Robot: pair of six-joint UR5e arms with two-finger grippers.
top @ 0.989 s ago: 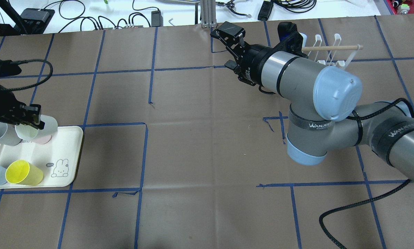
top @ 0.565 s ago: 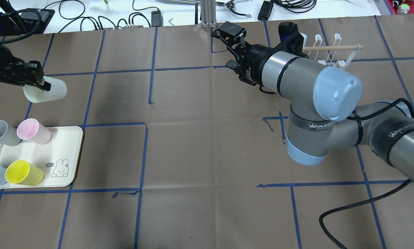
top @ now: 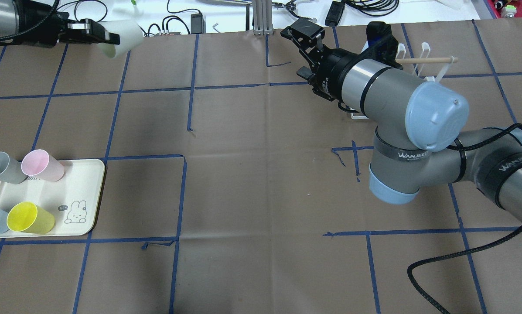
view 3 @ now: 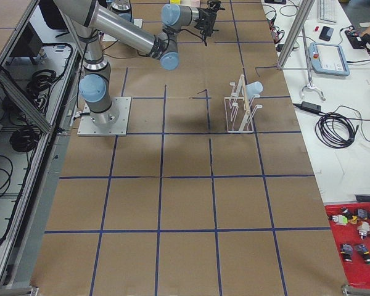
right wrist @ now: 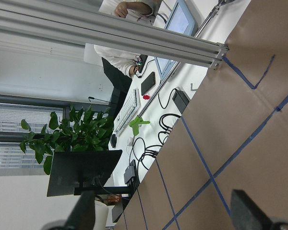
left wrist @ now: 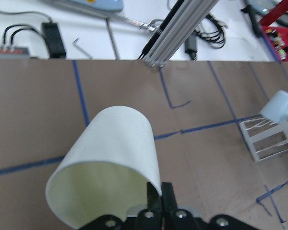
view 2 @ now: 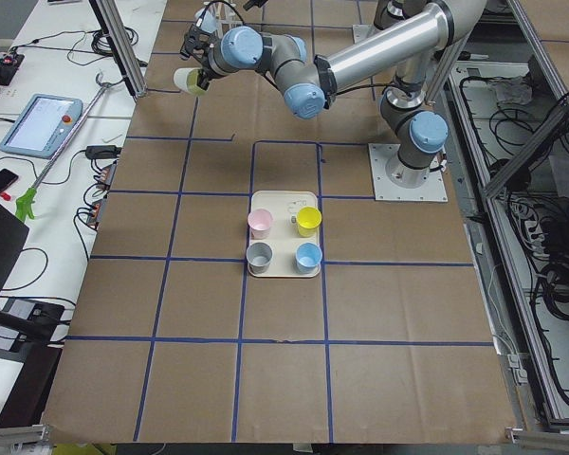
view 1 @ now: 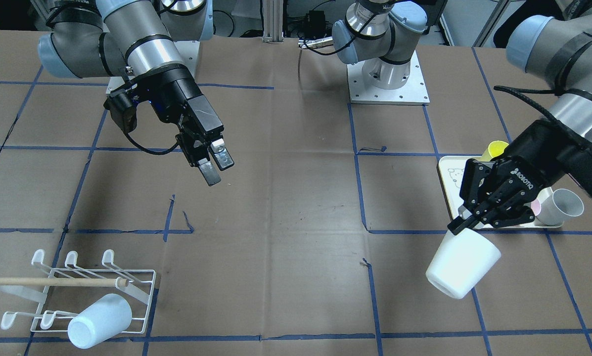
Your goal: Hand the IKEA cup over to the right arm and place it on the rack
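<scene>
Pinches the rim of the cream IKEA cup (view 1: 463, 264) in the left gripper (view 1: 474, 222), tilted, aloft over the table's far left. Hangs the right gripper (view 1: 215, 168), jaws spread and empty, near the rack (view 1: 147, 271) at far right, a pale-blue cup (view 1: 99, 320) on its prongs.

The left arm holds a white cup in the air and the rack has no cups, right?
Not quite. The left end effector holds the white cup in the air, but the rack carries one pale blue cup, as the front-facing view shows.
</scene>
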